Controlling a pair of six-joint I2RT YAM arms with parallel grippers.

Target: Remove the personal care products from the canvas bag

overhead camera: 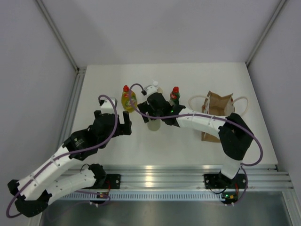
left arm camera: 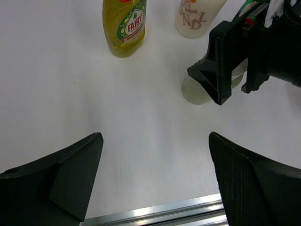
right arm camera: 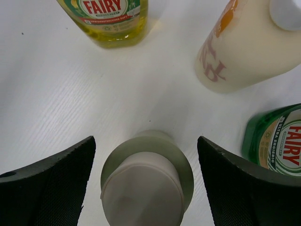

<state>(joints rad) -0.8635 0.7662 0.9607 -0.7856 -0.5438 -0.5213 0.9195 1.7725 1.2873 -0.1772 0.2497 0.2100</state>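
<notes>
Two black fingers of the right gripper stand spread on either side of a pale grey-beige plastic bottle with a whitish round cap. A thin strip of table shows between each finger and the bottle, so the bottle is released and stands upright on its own. Just beyond it are three more bottles, making four in all. They are a yellow bottle with a "FAIRY" label at the far left, a cream bottle with orange lettering at the far right, and a dark green bottle with a "FAIRY" label near the right finger. All four stand on the white table, clustered near its middle and apart from one another. The left gripper hangs near the yellow bottle, its jaws wide apart with only bare table between them. The left wrist view shows one right-gripper finger from the side beside the pale bottle, and part of the green bottle behind the gripper. Only the top view shows the red caps of the yellow and green bottles. It alone also shows the single brown canvas bag with white looped handles, well to the right of the bottles, under the right arm.
</notes>
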